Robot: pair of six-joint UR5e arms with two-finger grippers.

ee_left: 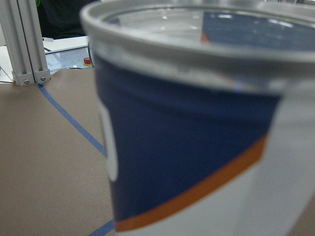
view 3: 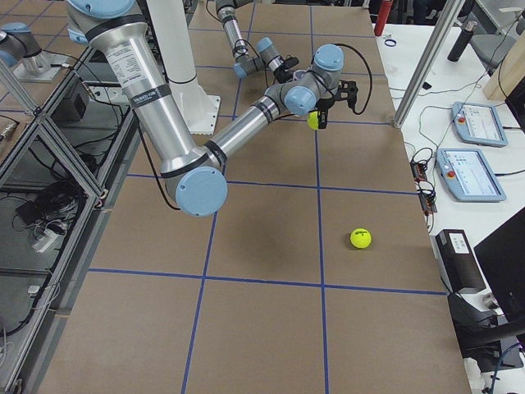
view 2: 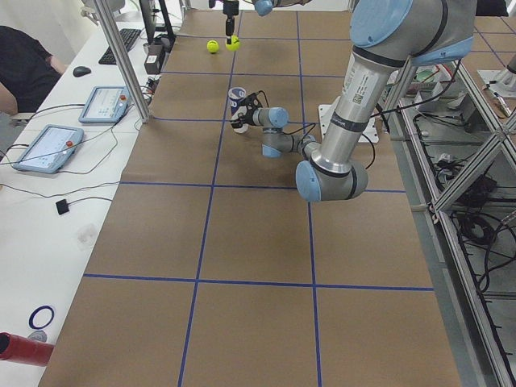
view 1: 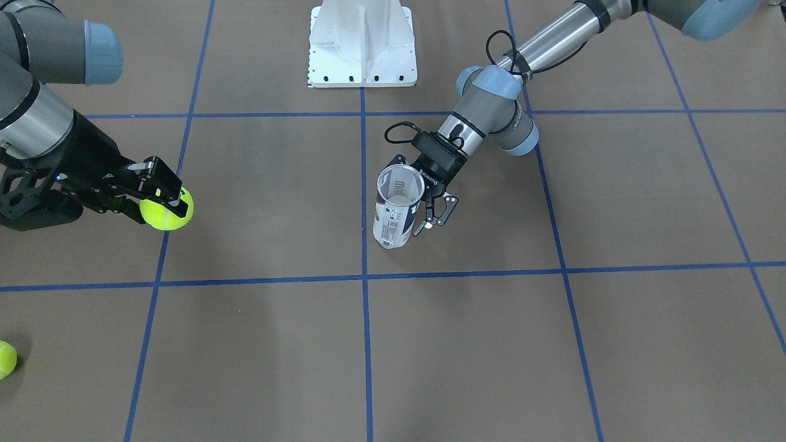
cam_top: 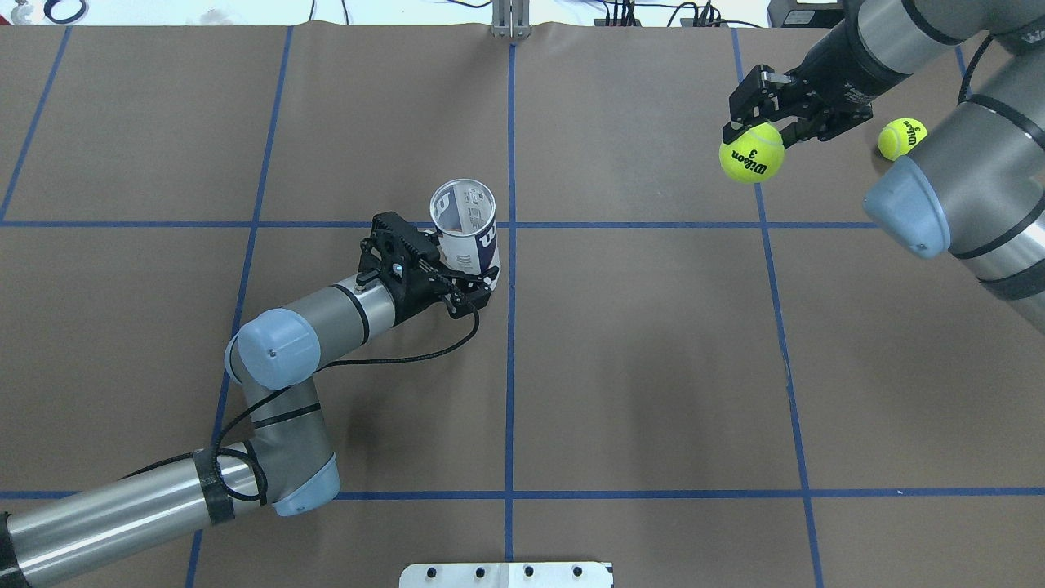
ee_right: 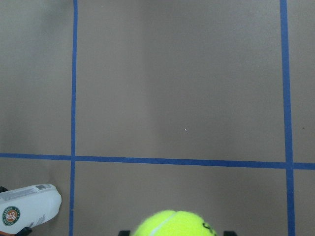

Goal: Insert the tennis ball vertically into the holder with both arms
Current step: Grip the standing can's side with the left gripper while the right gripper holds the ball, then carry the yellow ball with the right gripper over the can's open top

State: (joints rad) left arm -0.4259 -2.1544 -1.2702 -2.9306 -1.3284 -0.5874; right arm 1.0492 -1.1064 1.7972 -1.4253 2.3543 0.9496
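The left gripper (cam_top: 472, 292) has its jaws open around the holder (cam_top: 464, 214), apparently to steady it near the middle of the table (cam_top: 653, 367). The holder's long axis is vertical, with the open mouth up, ready for a drop from above. Well apart to the right, the right gripper (cam_top: 755, 124) holds a ball (cam_top: 751, 153) in closed jaws, raised. A spare ball (cam_top: 902, 138) lies beyond.

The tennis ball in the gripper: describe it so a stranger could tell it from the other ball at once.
In the overhead view, follow the right arm to the black right gripper. The tennis ball is clamped between its fingers, "Wilson 3" print facing up. Unlike the loose ball lying on the table nearby, it is held aloft.
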